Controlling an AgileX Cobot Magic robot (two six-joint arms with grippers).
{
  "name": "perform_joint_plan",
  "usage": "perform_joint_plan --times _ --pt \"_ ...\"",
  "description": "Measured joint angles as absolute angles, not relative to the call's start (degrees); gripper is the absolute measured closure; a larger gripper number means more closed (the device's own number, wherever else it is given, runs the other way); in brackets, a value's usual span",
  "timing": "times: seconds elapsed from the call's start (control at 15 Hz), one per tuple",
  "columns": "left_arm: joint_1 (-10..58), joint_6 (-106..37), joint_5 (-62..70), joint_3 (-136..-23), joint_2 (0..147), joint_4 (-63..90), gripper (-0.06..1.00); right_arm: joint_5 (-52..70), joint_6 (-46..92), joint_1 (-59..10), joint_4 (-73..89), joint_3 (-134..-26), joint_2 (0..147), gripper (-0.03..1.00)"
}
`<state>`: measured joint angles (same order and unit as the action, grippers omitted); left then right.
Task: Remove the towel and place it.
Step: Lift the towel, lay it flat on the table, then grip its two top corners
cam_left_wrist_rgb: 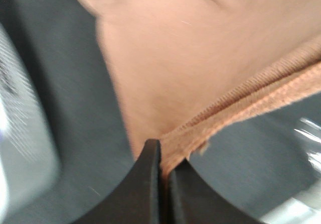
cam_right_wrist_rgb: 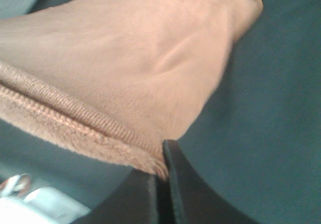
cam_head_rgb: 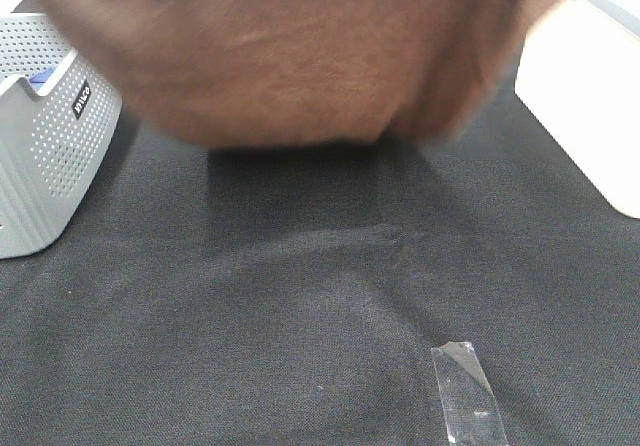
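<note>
While aloft, towel (cam_head_rgb: 300,56) over black cloth (cam_head_rgb: 300,296)

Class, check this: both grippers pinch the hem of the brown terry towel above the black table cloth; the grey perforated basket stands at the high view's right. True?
No: the grey perforated basket stands at the exterior high view's left. The left gripper and right gripper do pinch the hem of the brown terry towel above the black table cloth.

Brown terry towel (cam_head_rgb: 300,56) (stitched hem along one edge), aloft and taut between the grippers above the black cloth (cam_head_rgb: 300,296).
</note>
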<state>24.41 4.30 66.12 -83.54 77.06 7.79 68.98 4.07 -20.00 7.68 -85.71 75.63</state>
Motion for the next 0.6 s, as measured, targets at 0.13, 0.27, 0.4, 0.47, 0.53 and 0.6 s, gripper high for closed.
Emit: perform_joint_plan --times 0.13,0.27,0.4,0.47,0.53,0.6 --pt "24.69 6.13 65.32 -71.68 65.72 12.89 0.94 68.70 2.18 -20.11 11.63 -74.48 65.55 0.96" --pt "24.69 6.65 64.40 -64.00 59.70 16.90 0.94 68.53 0.00 -20.11 13.58 -66.86 59.70 0.96" --pt "24.69 6.76 64.23 -58.10 55.63 19.94 0.94 68.41 -0.97 -20.11 14.90 -60.28 55.29 0.96" --pt "24.69 6.76 64.17 -54.32 53.51 21.72 0.94 68.41 -1.20 -20.11 15.41 -58.61 54.37 0.96" --pt "24.69 7.28 64.11 -51.05 52.14 23.20 0.94 68.41 -1.78 -20.11 15.93 -55.86 52.94 0.96" --pt "24.64 7.68 64.00 -48.13 51.05 24.92 0.94 68.41 -2.35 -20.11 16.39 -53.00 51.97 0.96"
